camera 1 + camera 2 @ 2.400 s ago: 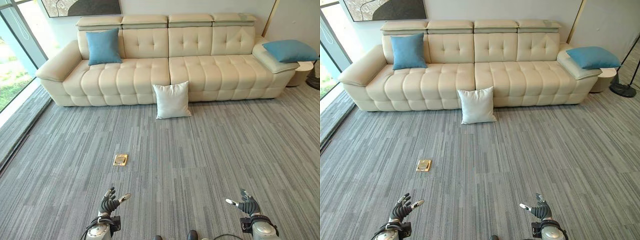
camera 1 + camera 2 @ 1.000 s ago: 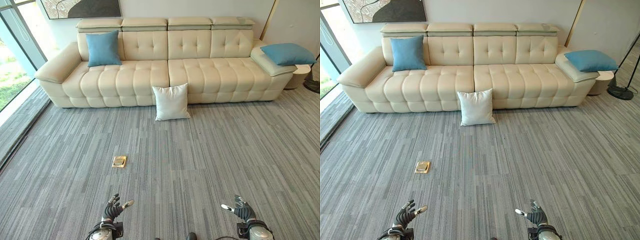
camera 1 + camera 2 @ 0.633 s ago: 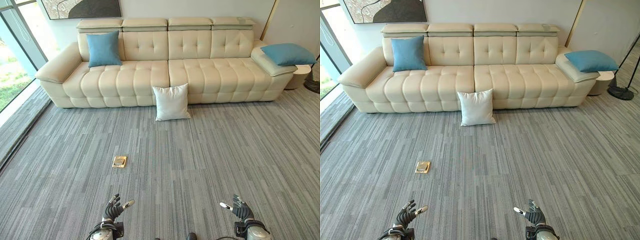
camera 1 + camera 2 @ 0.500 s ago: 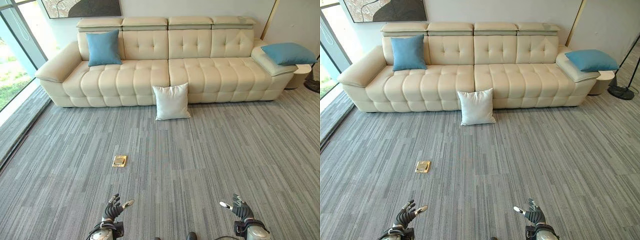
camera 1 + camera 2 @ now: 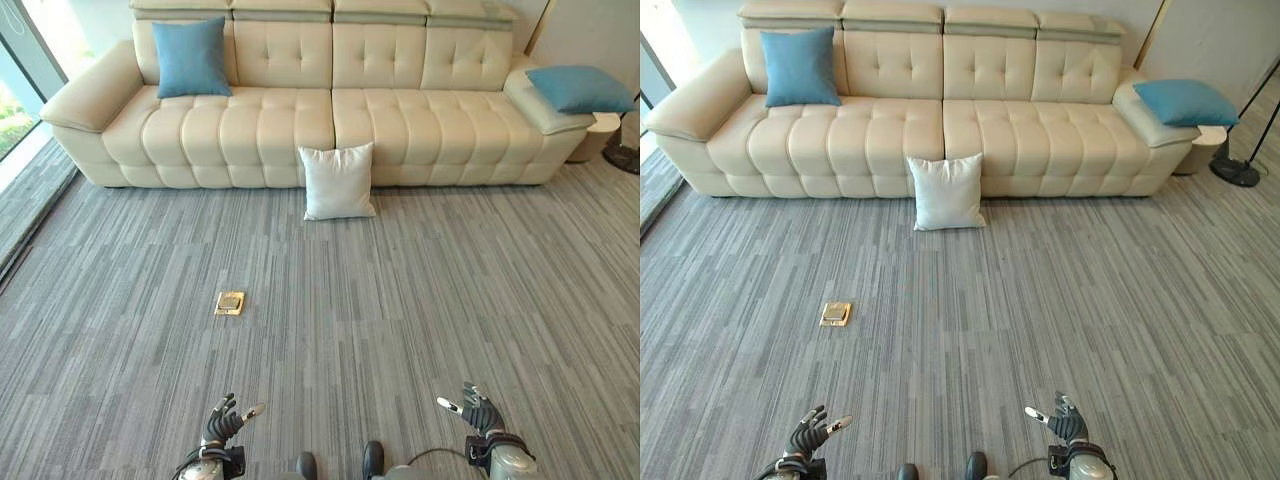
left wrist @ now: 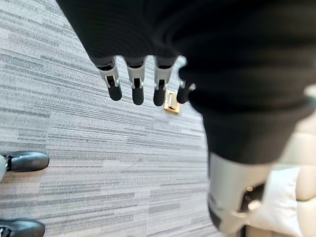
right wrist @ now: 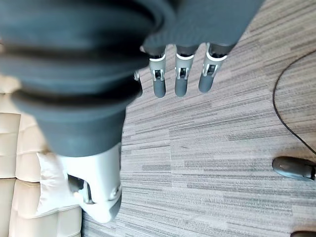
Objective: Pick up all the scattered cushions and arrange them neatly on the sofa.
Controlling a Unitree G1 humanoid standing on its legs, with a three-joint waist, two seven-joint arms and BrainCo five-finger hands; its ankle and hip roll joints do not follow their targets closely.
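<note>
**Three cushions, empty hands**

While both hands hang low over the carpet (image 5: 400, 300) well short of the sofa (image 5: 300, 120), a white cushion (image 5: 337, 181) leans upright against the sofa's front — standing on the floor, near the middle. One blue cushion (image 5: 190, 57) rests against the backrest at the left end; another blue cushion (image 5: 581, 88) lies on the right armrest. The left hand (image 5: 222, 424) and right hand (image 5: 478, 413) have relaxed, straight fingers, holding nothing. A small brass floor plate (image 5: 230, 302) sits well in front of the sofa.
</note>
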